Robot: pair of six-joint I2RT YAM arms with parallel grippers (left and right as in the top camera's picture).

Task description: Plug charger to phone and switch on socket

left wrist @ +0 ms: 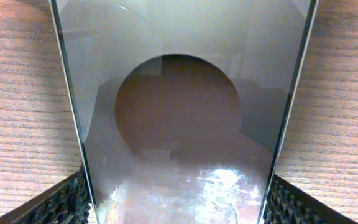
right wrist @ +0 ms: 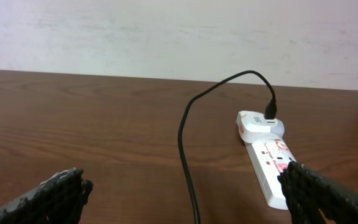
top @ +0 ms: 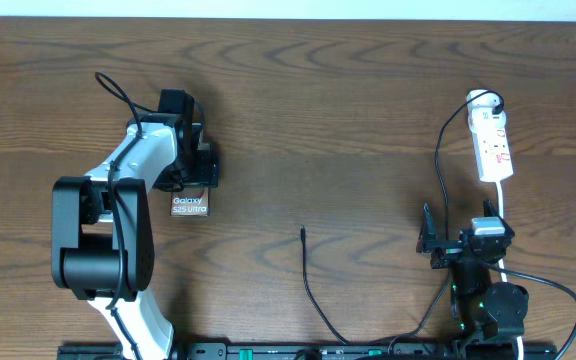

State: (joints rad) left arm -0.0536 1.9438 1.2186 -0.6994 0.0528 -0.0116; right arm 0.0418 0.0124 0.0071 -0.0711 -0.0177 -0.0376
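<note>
The phone (top: 189, 206) lies flat on the table at the left, its "Galaxy S25 Ultra" text showing beside my left gripper (top: 191, 188). In the left wrist view the phone (left wrist: 179, 112) fills the space between the fingers, and both pads (left wrist: 61, 202) rest against its long edges, so the left gripper (left wrist: 178, 208) is shut on it. The charger cable's small tip (top: 302, 232) lies loose mid-table, apart from the phone. The charger cable (right wrist: 185, 143) runs to an adaptor on the white socket (top: 493, 145). My right gripper (top: 463, 238) stands open, nothing in it, just in front of the socket (right wrist: 269, 162).
The socket's white cord (top: 508, 215) runs toward the front edge beside the right arm. The black charger cable loops along the table's front edge (top: 368, 340). Bare wood lies between the two arms around the cable tip.
</note>
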